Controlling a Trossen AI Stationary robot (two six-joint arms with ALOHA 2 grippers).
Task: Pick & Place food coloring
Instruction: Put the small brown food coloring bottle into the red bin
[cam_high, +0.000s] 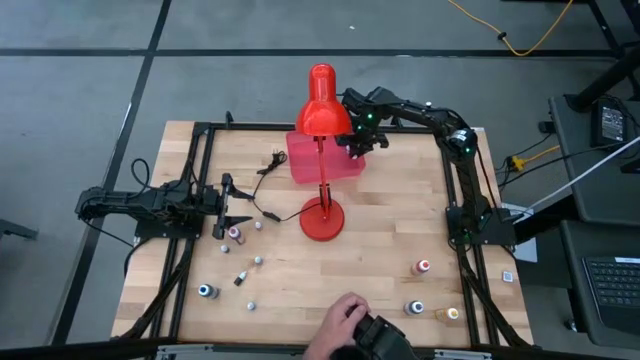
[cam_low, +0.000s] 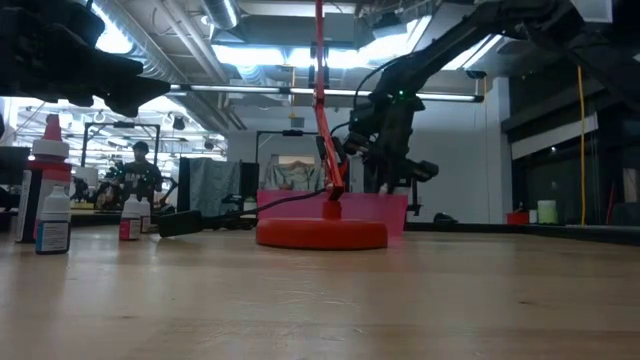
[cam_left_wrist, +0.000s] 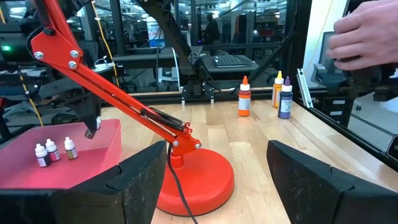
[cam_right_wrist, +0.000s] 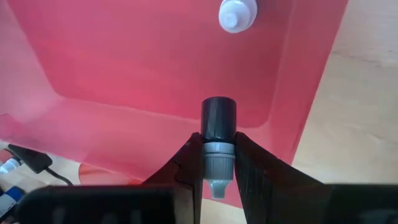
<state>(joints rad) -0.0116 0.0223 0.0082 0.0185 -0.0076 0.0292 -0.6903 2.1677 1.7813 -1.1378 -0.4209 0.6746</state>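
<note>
The food coloring bottle (cam_right_wrist: 218, 146) with a dark body and grey cap sits clenched between the fingers of the right end effector (cam_right_wrist: 217, 163), cap pointing back toward the wrist, held above the pink tray (cam_right_wrist: 155, 81) near its far-right rim. White-capped bottles (cam_right_wrist: 237, 14) already stand on the tray floor below; the left wrist view shows three small bottles (cam_left_wrist: 55, 151) together in the tray, though their colours are hard to read through the pink wall.

Nearest the desk's front edge, a person's hand (cam_high: 343, 325) reaches in over a dark object, which is cut off by the frame. Just beyond, three bottles (cam_high: 430, 297) stand on the front right of the desk (cam_high: 400, 235), and loose bottles (cam_high: 236, 268) lie scattered on the front left, some upright, some tipped. The left end effector (cam_high: 232, 207) rests at the left side with its fingers spread apart and nothing between them, a couple of the loose bottles just in front of it.

Mid-desk stands the red lamp (cam_high: 321, 215), its round base just in front of the tray and its shade (cam_high: 321, 108) covering part of the tray from above. In the low view the lamp base hides only the lower part of the tray, and the held bottle cannot be made out there
</note>
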